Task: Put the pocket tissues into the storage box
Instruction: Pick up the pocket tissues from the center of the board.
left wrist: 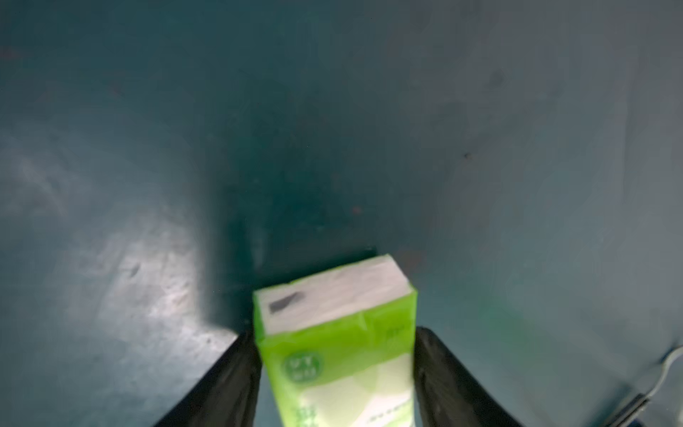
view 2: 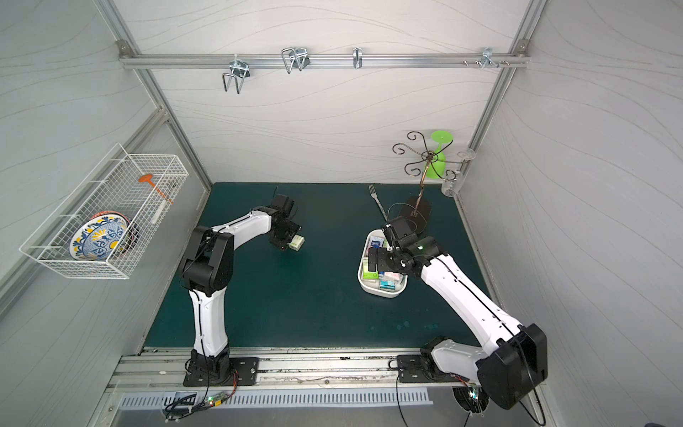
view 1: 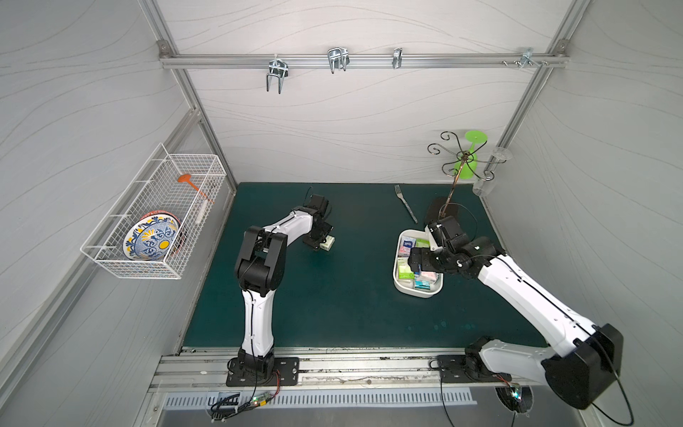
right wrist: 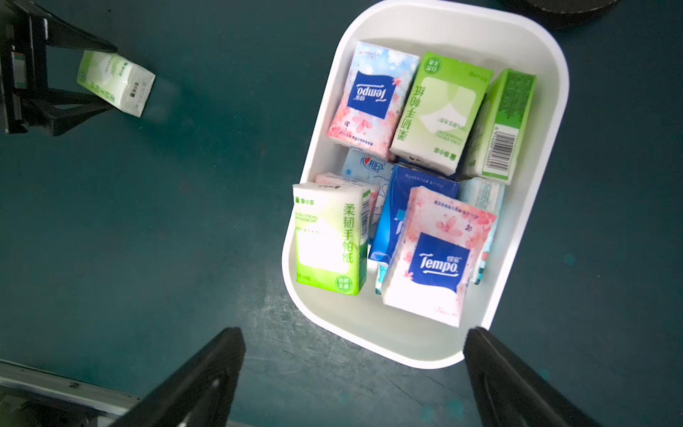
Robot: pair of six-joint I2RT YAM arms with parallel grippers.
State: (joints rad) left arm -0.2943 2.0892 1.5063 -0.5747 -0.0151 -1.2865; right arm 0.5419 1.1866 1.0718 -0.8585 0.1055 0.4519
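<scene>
A green packet of pocket tissues [left wrist: 332,295] lies on the dark green mat left of centre, in both top views [view 1: 328,243] [view 2: 297,243]. My left gripper [left wrist: 334,332] is shut on it, one black finger pressed against each long side; the right wrist view shows the same grip [right wrist: 107,75]. The white storage box [view 1: 398,283] [view 2: 364,287] [right wrist: 406,355] sits at the right and holds several packets [right wrist: 436,258] in pink, green and blue. My right gripper [right wrist: 354,332] hangs above the box's near end, open, with nothing between its fingers.
A fork [view 1: 406,207] lies behind the box. Beside it, a metal glass stand [view 1: 443,212] carries a green glass [view 1: 471,162]. A white wire basket [view 1: 155,222] with plates hangs on the left wall.
</scene>
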